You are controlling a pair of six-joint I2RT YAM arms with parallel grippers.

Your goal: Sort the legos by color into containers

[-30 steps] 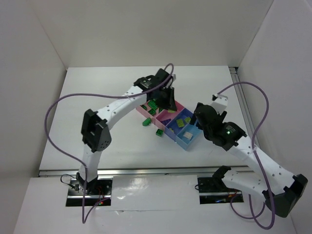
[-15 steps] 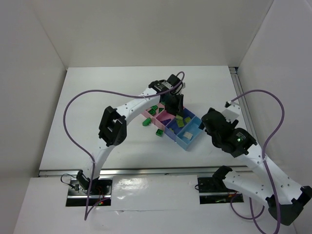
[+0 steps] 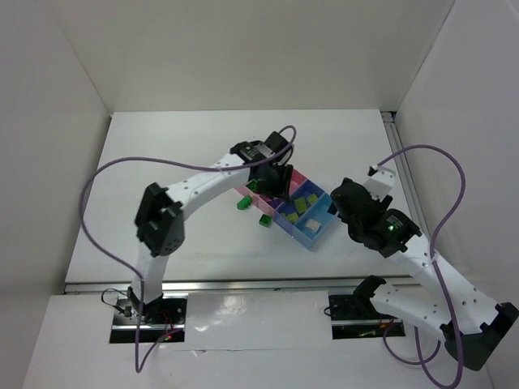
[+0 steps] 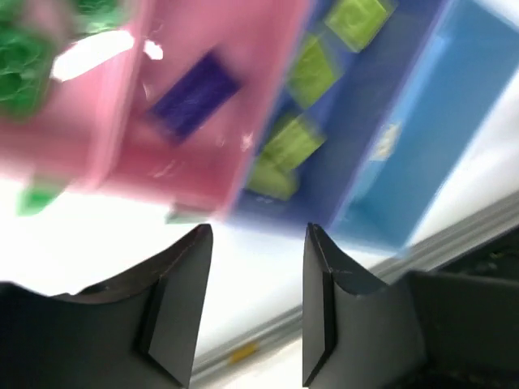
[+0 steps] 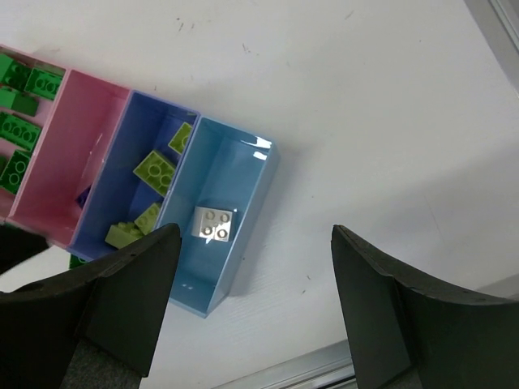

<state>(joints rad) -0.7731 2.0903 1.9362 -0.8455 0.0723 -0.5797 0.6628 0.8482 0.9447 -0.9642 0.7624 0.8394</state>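
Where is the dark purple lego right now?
In the left wrist view, the purple lego sits inside the pink bin, beside the periwinkle bin holding yellow-green legos.

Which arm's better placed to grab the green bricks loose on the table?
Left: the left tool hovers over the pink bin beside those bricks; the right tool is beyond the light blue bin.

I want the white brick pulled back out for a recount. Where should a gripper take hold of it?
Come straight down from above and pinch the white brick by the two side faces that look along the light blue bin. It lies flat, studs up, filling about half the bin's width, with bare floor at either end.
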